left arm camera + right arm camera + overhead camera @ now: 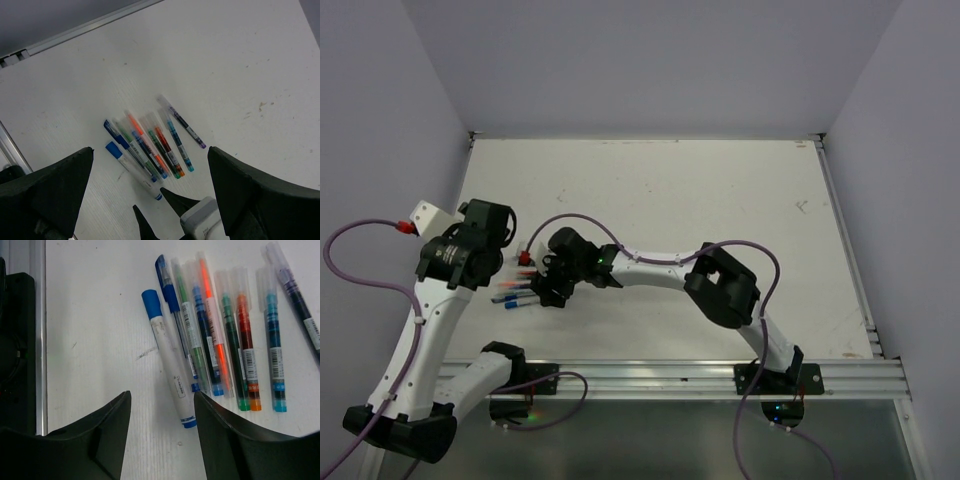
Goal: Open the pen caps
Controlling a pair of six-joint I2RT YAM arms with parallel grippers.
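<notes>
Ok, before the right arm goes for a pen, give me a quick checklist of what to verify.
1. right gripper open and empty: ok.
2. left gripper open and empty: ok.
3. blue cap seated on the white marker: ok.
4. white marker clear of the blue pen beside it: cannot tell, they lie very close.
5. other pens spaced for a clean grip: not ok, packed side by side.

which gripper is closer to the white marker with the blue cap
Right. The right gripper hangs close over the white marker, at its tail end, fingers apart. The left gripper is further back, with the whole pen row ahead of it.
</notes>
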